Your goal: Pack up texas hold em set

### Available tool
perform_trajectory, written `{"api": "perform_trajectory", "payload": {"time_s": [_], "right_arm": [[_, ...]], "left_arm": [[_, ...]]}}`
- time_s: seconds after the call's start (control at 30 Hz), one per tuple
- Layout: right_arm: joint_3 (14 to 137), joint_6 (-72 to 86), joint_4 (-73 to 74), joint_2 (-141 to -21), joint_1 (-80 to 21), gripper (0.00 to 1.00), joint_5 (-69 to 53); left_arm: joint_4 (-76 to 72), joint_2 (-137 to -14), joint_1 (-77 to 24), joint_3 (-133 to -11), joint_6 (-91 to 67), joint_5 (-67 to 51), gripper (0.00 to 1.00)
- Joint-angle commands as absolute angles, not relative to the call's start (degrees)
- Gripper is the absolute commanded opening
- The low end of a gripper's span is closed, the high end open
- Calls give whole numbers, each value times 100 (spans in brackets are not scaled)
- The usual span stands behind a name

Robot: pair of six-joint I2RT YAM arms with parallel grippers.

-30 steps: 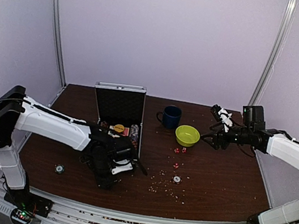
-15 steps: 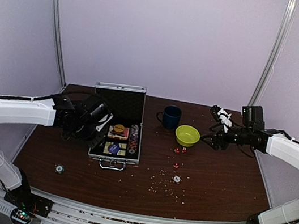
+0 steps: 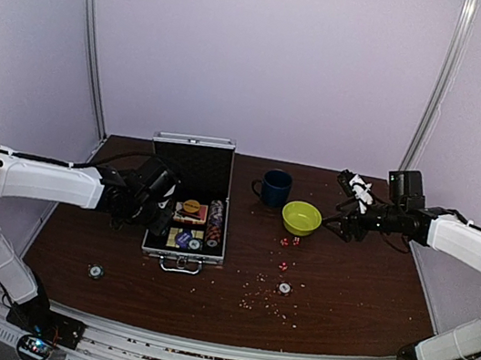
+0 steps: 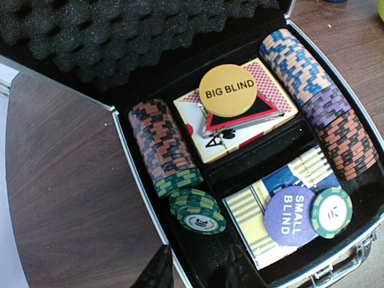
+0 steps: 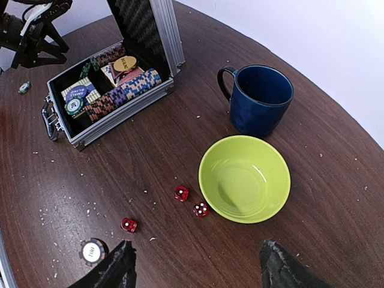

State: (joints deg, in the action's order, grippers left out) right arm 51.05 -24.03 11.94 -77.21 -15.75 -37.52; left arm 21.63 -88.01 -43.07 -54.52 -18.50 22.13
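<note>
The silver briefcase (image 3: 182,253) lies open at centre-left, with its foam lid (image 3: 192,165) upright. In the left wrist view it holds rows of poker chips (image 4: 300,63), a red card box (image 4: 207,141) under a red triangle (image 4: 240,114) and a BIG BLIND disc, and a blue card box (image 4: 252,213) under a SMALL BLIND disc. My left gripper (image 3: 159,214) is open and empty over the case's left rim (image 4: 198,273). Three red dice (image 5: 181,193) (image 3: 283,265) and one chip (image 5: 93,252) lie on the table. My right gripper (image 5: 198,270) hovers open to the right of the yellow-green bowl.
A dark blue mug (image 3: 273,186) and a yellow-green bowl (image 3: 302,217) stand right of the case. Another loose chip (image 3: 96,271) lies at the front left. Small crumbs are scattered near the front centre (image 3: 266,304).
My left arm has swung from the table in front of the case round to the case's left side. The right arm has not moved.
</note>
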Motion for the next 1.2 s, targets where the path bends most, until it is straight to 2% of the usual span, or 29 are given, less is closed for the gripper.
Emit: {"api": "perform_trajectory", "payload": {"time_s": [0.0, 0.17, 0.23, 0.3, 0.43, 0.5, 0.67, 0.97, 1.17], "right_arm": [[5052, -2425, 1167, -7773, -1564, 71, -3810], [5073, -2450, 1187, -7847, -1564, 71, -3840], [5087, -2452, 1197, -7865, -1564, 71, -3841], [5082, -2460, 1204, -7857, -1564, 71, -3838], [5074, -2468, 1213, -7841, -1564, 71, -3822], [5067, -2480, 1221, -7816, -1564, 71, -3815], [5064, -2502, 1230, -7774, -1567, 71, -3775], [5062, -2518, 1240, -7768, -1564, 71, -3788], [5062, -2522, 1239, -7800, -1564, 71, -3780]], "left_arm": [[1782, -8560, -4263, -5353, -1923, 2140, 34], [1863, -8460, -4268, -5507, -1749, 1145, 58], [1929, -8579, -4263, -5631, -1706, 664, 61], [1959, -8712, -4263, -5772, -1732, 242, 59], [2171, -9066, -4264, -6114, -1918, -81, 40], [2332, -9276, -4264, -6272, -2038, -131, 38], [2598, -9667, -4264, -6544, -2099, -433, 45], [2701, -10021, -4275, -6625, -1958, -608, 50], [2944, -10246, -4408, -6834, -1824, -171, 53]]}}
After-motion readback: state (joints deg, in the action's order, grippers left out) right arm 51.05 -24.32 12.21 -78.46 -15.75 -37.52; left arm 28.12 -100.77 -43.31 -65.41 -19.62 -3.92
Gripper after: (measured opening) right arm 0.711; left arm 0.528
